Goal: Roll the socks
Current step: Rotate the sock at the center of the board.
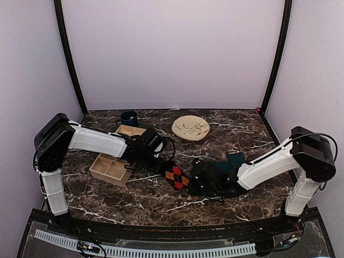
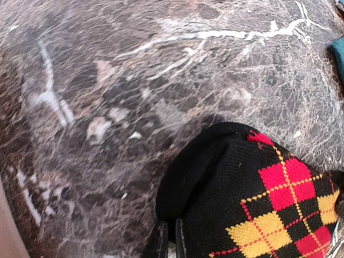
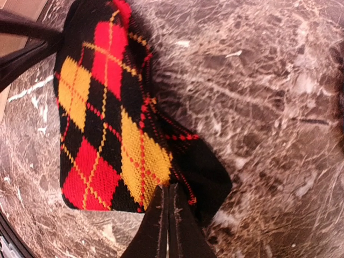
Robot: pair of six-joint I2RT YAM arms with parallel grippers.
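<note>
The black argyle socks (image 1: pixel 177 176) with red, orange and yellow diamonds lie at the table's middle, between my two grippers. My left gripper (image 1: pixel 165 165) is shut on the black end of the argyle socks (image 2: pixel 258 199), its fingertips (image 2: pixel 171 232) almost touching. My right gripper (image 1: pixel 192 186) is shut at the opposite edge of the argyle socks (image 3: pixel 107 123), tips (image 3: pixel 168 189) pressed together on the fabric. The dark teal-green socks (image 1: pixel 228 163) lie partly under my right arm; a sliver of them shows in the left wrist view (image 2: pixel 338 54).
A wooden compartment box (image 1: pixel 111 168) lies under my left arm, with a second wooden piece (image 1: pixel 130 130) behind it. A dark blue mug (image 1: pixel 129 117) stands at the back left. A round tan plate (image 1: pixel 190 128) sits at the back middle.
</note>
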